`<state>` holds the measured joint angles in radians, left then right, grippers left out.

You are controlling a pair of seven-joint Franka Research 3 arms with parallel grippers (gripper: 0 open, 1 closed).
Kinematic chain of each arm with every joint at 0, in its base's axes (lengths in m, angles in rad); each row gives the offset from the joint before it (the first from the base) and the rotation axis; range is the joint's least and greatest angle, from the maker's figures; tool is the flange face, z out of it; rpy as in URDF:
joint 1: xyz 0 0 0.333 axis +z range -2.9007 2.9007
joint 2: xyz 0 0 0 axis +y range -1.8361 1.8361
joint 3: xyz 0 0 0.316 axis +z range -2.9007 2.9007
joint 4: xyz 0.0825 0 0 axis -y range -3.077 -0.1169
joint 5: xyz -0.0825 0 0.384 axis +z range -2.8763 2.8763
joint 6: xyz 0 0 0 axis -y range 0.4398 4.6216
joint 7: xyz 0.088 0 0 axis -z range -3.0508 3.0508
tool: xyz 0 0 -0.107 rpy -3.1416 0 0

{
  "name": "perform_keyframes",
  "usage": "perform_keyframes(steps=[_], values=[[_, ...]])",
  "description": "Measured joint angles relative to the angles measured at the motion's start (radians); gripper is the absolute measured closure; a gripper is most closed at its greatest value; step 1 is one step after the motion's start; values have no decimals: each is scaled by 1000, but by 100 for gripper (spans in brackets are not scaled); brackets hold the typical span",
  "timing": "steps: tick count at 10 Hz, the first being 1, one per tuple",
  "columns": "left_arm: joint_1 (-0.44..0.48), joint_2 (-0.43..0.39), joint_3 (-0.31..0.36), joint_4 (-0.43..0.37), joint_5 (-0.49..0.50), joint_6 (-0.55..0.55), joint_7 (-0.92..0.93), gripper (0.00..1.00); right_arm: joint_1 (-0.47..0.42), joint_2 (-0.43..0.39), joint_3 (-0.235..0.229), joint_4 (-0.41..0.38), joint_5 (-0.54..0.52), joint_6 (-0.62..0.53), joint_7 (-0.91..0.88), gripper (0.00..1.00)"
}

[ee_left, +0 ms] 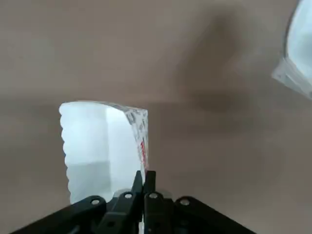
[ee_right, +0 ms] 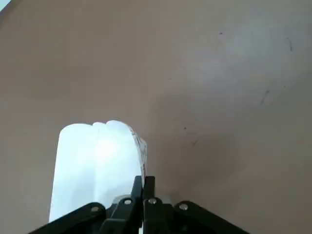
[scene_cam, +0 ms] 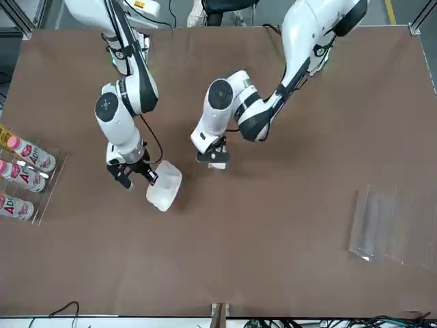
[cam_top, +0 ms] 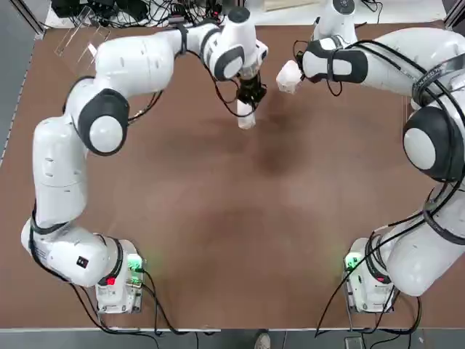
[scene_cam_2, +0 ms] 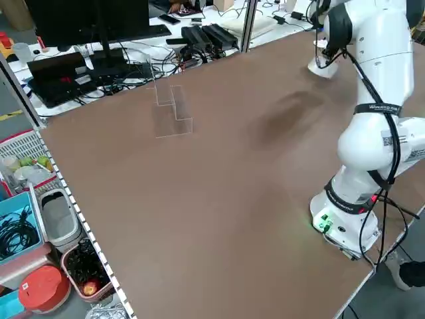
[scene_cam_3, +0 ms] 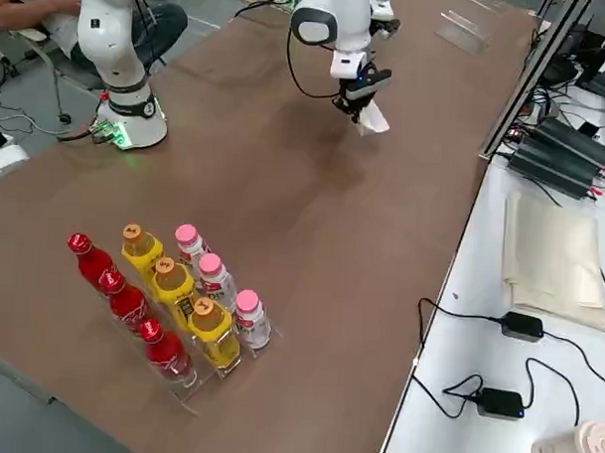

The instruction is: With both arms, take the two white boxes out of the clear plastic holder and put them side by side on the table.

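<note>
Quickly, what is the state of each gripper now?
Left gripper: closed, holding one white box by its edge.
Right gripper: closed, holding the other white box by its edge.

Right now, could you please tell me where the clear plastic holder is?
In the front view, the clear plastic holder rests on the table, toward the robot's left side.
</note>
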<state>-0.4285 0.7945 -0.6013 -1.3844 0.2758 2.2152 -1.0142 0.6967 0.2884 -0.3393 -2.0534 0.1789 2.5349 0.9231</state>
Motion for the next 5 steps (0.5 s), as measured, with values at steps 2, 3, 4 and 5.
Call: perform_keyframes(steps=[2,3,4,5], values=[[-88,57,67,28,0,130,-29,97,-10,6,0,0,1,0,99,98],[-148,84,127,48,0,161,-39,91,-19,8,-1,0,2,0,174,98],[-194,102,168,60,0,188,-66,87,-33,9,-1,0,2,0,250,98],[-211,109,182,68,0,210,-102,74,-47,10,-3,0,0,2,344,98]])
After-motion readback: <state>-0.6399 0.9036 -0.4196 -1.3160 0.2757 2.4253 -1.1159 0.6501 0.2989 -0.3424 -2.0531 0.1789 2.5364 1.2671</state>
